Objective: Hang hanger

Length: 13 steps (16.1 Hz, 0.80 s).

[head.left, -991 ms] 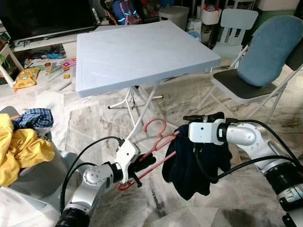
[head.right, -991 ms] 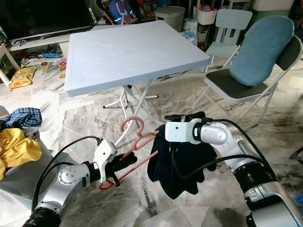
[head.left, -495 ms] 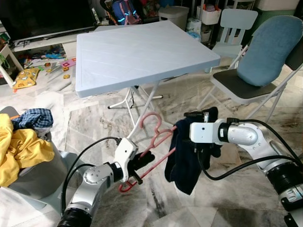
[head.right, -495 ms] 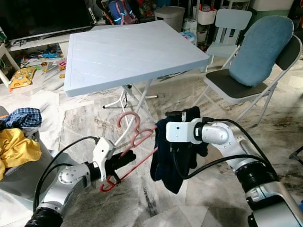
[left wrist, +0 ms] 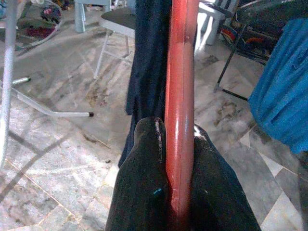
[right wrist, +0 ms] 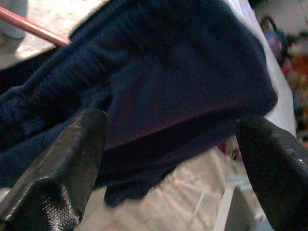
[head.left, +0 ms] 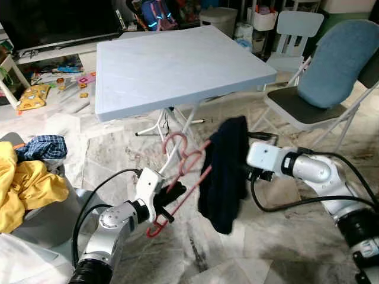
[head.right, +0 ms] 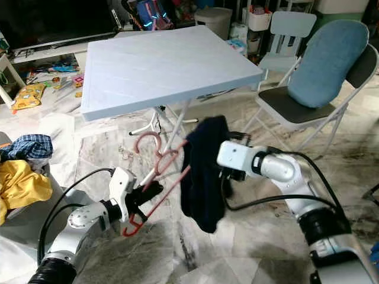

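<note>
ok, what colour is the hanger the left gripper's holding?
Red-pink plastic hanger, clearest in the left wrist view, clamped between the left gripper fingers.

Left arm: silver, bent at the elbow, reaching forward and up from the lower left, black cable looping over the forearm. Left gripper [head.left: 167, 197]: black fingers [left wrist: 144, 192] closed tight on the red hanger [head.left: 180, 180], one on each side of its bar (wrist view confirms contact).

Right arm: silver, extended from the lower right, forearm roughly level, wrist pointing toward the robot's left. Right gripper [right wrist: 168, 144]: fingers spread wide apart, a dark navy garment [head.left: 224, 171] draped just before them.
</note>
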Available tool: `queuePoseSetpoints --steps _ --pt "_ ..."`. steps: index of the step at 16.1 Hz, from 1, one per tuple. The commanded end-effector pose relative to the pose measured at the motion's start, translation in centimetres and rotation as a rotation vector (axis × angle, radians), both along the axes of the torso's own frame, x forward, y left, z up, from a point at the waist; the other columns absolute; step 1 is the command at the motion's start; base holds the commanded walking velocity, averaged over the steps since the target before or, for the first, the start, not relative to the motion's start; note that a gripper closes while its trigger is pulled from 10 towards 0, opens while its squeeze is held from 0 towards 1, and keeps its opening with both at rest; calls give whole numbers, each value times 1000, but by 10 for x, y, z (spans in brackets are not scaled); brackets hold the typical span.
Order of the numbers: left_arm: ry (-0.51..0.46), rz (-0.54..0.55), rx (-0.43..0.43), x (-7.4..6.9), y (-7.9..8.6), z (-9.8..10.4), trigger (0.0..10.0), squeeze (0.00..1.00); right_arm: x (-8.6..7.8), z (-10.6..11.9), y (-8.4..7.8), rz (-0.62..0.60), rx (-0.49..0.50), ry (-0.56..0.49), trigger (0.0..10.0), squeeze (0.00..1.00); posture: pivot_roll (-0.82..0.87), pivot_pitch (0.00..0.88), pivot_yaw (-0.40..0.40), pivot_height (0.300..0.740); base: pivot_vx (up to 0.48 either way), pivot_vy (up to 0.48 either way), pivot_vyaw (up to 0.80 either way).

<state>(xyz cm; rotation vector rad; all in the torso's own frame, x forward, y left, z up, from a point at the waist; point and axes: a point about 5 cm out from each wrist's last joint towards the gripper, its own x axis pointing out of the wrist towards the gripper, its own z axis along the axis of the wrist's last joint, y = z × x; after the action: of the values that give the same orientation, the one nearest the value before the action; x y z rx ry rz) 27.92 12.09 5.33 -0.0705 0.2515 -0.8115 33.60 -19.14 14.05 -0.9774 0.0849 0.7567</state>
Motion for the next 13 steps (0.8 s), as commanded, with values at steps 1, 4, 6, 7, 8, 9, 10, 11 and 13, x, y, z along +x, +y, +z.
queuePoseSetpoints --steps 1,4,6,7,8,9,10,11,13 --pt "-60 14 -25 9 0 15 0 0 2 6 1 -24 37 -23 10000 0 -217 0 32 740 0 0 0" --pt "-64 26 -33 12 1 18 0 0 -3 -7 2 -105 135 67 10000 0 -219 0 35 740 0 0 0" --pt "-67 19 -43 13 0 21 0 0 -9 -15 12 -132 269 143 10000 0 -217 0 37 740 0 0 0" --pt "-70 10 -45 14 -1 22 0 0 -10 -16 18 -145 336 181 10000 0 -214 0 38 740 0 0 0" --pt "-74 -3 -49 13 -3 23 0 0 -10 -17 25 -153 384 202 10000 0 -215 0 39 740 0 0 0" --pt "-74 -10 -52 13 -4 24 0 0 -9 -16 28 -162 407 204 10000 0 -214 0 40 740 0 0 0" --pt "-73 -17 -57 12 -6 25 0 0 -8 -14 32 -180 449 209 10000 0 -213 0 40 740 0 0 0" --pt "-70 -26 -59 11 -7 24 0 0 -6 -11 36 -200 495 213 10000 0 -212 0 40 740 0 0 0" --pt "-66 -36 -60 10 -9 24 0 0 -4 -6 43 -227 559 224 10000 0 -214 0 40 740 0 0 0"
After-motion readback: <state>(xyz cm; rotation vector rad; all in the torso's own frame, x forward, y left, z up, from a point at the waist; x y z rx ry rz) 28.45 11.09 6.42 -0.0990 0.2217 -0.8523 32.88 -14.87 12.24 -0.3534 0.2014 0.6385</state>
